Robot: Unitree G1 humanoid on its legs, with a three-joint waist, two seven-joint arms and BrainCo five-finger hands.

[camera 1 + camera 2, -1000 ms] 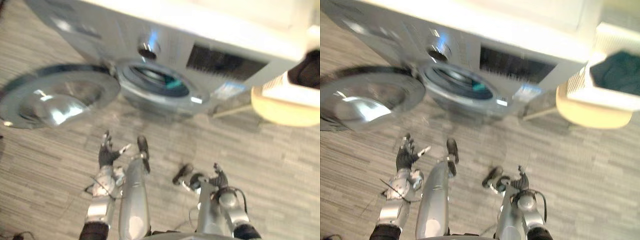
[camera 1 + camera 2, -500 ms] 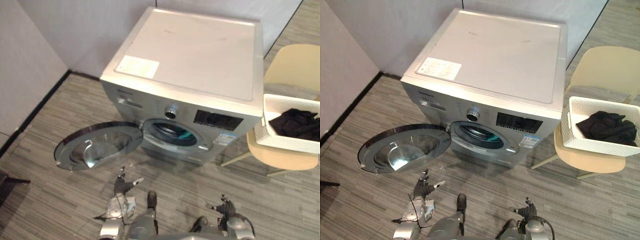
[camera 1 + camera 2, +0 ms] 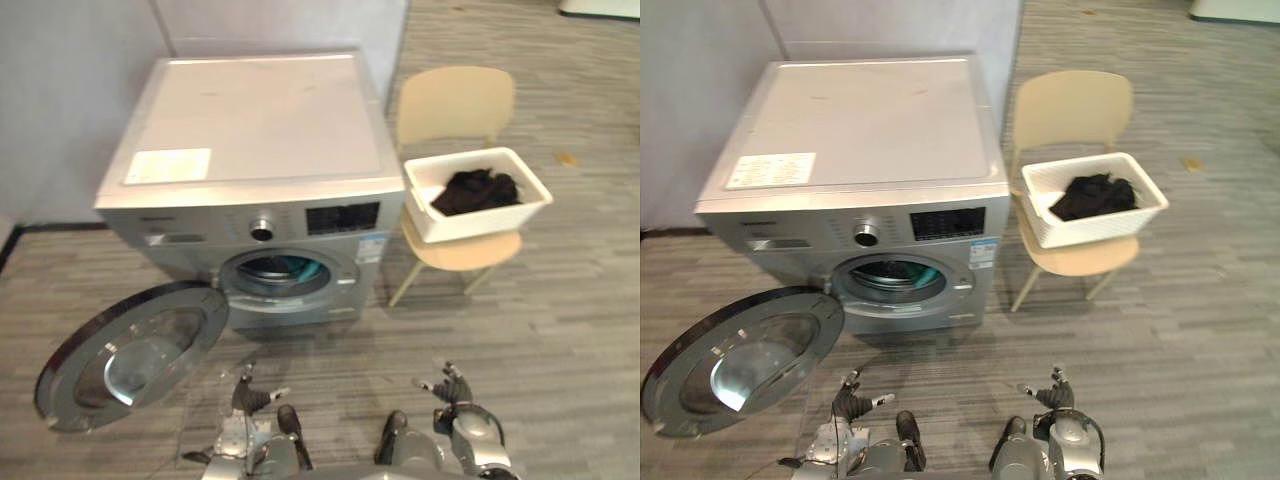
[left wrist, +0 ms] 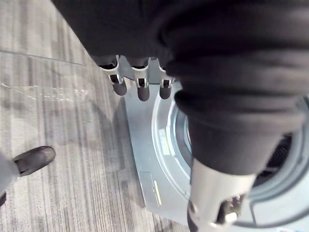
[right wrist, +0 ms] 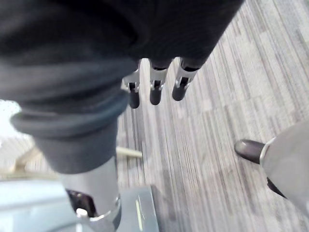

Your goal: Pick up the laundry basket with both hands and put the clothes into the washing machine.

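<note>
Left hand (image 3: 245,398) and right hand (image 3: 450,385) hang low, fingers relaxed, empty. White perforated plastic laundry basket (image 3: 480,222) of dark clothes (image 3: 478,190) sits on beige chair (image 3: 455,100) beside silver washing machine (image 3: 250,130). Best to face it squarely and grip opposite rims evenly.

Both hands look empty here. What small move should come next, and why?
Probably turn right toward the laundry basket on the chair: the left hand and right hand hang open and empty, well short of it, and the washing machine has its door already open.
</note>
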